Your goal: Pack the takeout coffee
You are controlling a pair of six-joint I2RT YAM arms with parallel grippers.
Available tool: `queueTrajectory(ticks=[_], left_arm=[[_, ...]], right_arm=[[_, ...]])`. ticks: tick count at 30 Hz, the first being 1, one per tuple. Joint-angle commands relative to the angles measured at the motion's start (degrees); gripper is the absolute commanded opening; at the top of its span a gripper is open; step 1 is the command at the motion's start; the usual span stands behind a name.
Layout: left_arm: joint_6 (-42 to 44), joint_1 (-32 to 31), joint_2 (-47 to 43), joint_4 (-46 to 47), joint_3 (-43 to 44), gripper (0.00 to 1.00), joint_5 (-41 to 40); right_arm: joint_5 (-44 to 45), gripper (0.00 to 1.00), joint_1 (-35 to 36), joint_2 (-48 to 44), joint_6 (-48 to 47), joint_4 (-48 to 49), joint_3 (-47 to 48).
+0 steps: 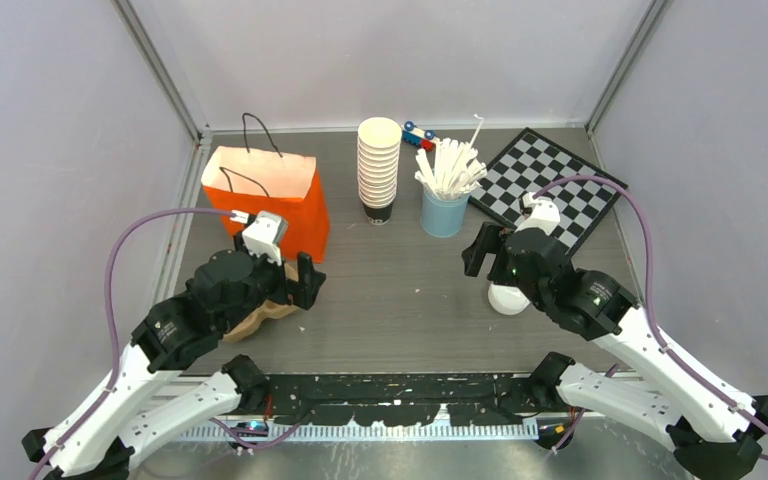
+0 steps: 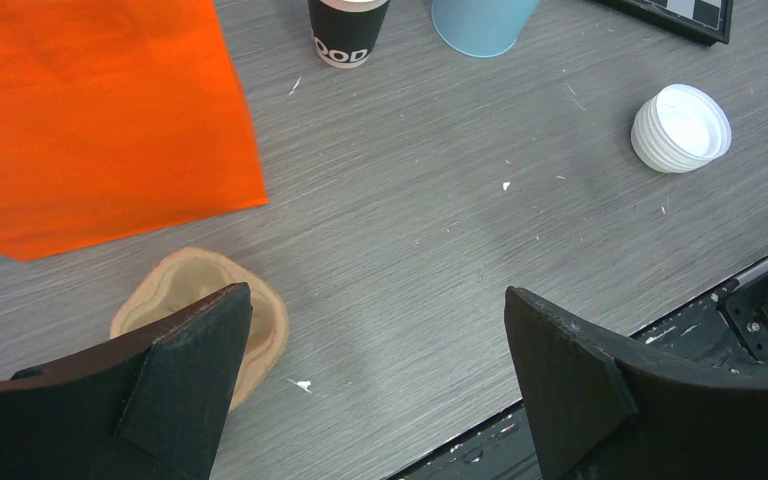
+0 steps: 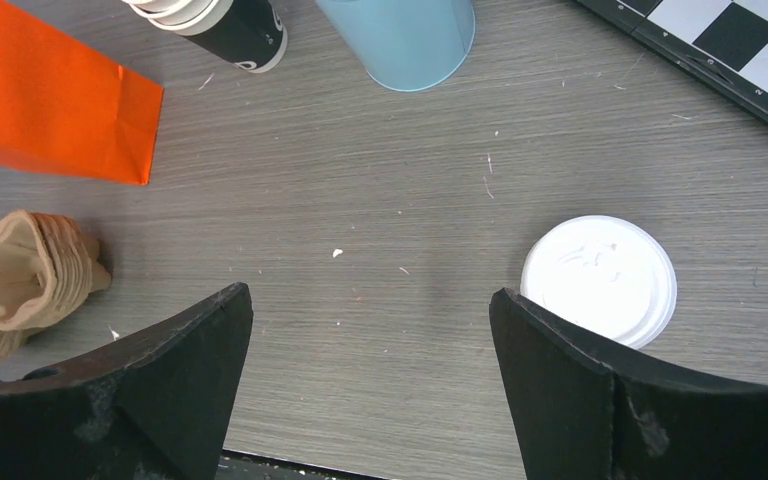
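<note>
Stack of white lids lying on the desk (image 1: 410,300), neither pincer gripping it.
Top view: the stack of lids sits right of centre, well apart from the orange bag (image 1: 270,195). Left wrist: left pincer (image 2: 375,310) released, beside a brown carrier (image 2: 175,290). Right wrist: right pincer (image 3: 370,300) released, the lids just beside one finger.

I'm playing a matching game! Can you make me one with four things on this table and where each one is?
Things:
1 orange paper bag
2 light-blue cup of white sticks
3 black-and-white checkerboard
4 round white plastic sip lids

Places:
A far right corner
B beside the open right end effector
C far left
D next to the tall stack of cream paper cups

Pairs: 1-C, 2-D, 3-A, 4-B
</note>
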Motion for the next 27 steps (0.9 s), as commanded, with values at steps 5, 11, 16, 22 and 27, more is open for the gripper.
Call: queueTrajectory(ticks=[5,11,16,22,27], left_arm=[[-0.10,-0.10,6.80,3.32,9.62,1.00,-2.80],[3.84,-0.10,21.93,5.91,24.31,0.92,-10.64],[6.16,0.79,37.03,7.10,38.45,0.81,-13.46],[1.80,7.00,49.82,5.99,51.83,0.73,-7.91],[-3.74,12.90,53.53,7.00,53.76,0.66,-1.44]], right_arm=[[-1.57,0.92,-0.12,-1.64,-0.18,2.37,0.98],[-6.37,0.89,-0.16,-3.50,-2.37,1.92,0.59],[-12.23,0.83,-0.13,-3.38,-3.68,1.51,1.51],[-15.83,0.78,-0.18,-4.51,-3.99,1.39,1.54],[-17.71,0.75,-0.15,-5.46,-4.05,1.23,1.49]])
